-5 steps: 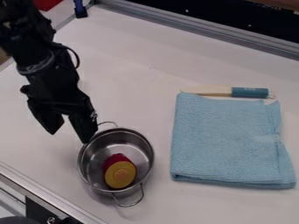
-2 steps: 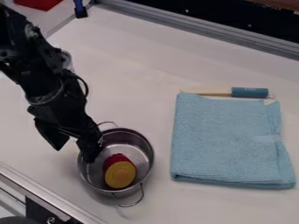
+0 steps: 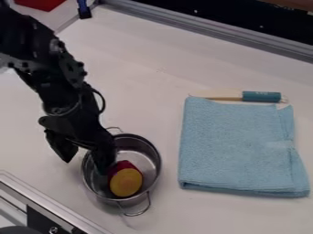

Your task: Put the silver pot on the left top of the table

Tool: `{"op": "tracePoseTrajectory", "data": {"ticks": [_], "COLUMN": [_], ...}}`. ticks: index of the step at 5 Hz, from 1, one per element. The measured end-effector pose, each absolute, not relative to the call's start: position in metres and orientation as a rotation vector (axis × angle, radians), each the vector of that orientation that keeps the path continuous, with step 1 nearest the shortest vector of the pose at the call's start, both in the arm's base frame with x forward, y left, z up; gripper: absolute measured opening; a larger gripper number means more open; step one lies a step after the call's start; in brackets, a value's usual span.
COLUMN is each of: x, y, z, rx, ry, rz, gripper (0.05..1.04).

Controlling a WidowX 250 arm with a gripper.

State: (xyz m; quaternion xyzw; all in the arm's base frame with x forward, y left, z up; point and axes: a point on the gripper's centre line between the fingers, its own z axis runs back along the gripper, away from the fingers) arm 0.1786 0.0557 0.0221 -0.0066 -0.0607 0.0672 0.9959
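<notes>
- Gripper [image 3: 85, 167]: fingers spread, gripping nothing. One finger [image 3: 104, 157] is inside the pot; the other [image 3: 63, 148] is outside the wall, on the side facing the worktop's left edge. Contact with the rim cannot be confirmed.
- Silver pot [image 3: 142, 160]: upright, near the lower part of the worktop's left edge. Step in hand, as judged: grip the wall at the rim. Centre the wall between the fingers, lower enough for a deep hold, then close squarely.
- Red-and-yellow item [image 3: 126, 182]: lies in the pot, just beside the inner finger. Avoid pinching it with the wall; its weight may tilt the pot when lifted by one side.
- Wire handles [image 3: 114, 129]: one at each end of the pot. Close clear of the upper one.
- Transfer: raise slightly, hold level, and travel toward the upper left corner of the worktop [image 3: 165, 55]. Lower until the base is flat before release.
- Blue cloth [image 3: 238, 146] and teal-handled utensil [image 3: 261, 96]: well apart, toward the right side; neither should obstruct this route.
</notes>
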Motion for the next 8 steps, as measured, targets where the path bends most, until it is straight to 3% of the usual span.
{"op": "tracePoseTrajectory", "data": {"ticks": [2,4,5,6,8], "x": [0.182,0.183,0.182,0.189,0.212], "y": [0.055,0.055,0.055,0.058,0.074], "z": [0.009,0.011,0.012,0.023,0.061], "rx": [0.039,-0.038,-0.042,-0.097,-0.205], "ry": [-0.097,-0.074,-0.046,-0.033,-0.020], "rz": [0.142,0.171,0.153,0.155,0.207], "gripper": [0.967,0.381,0.173,0.064,0.056]}}
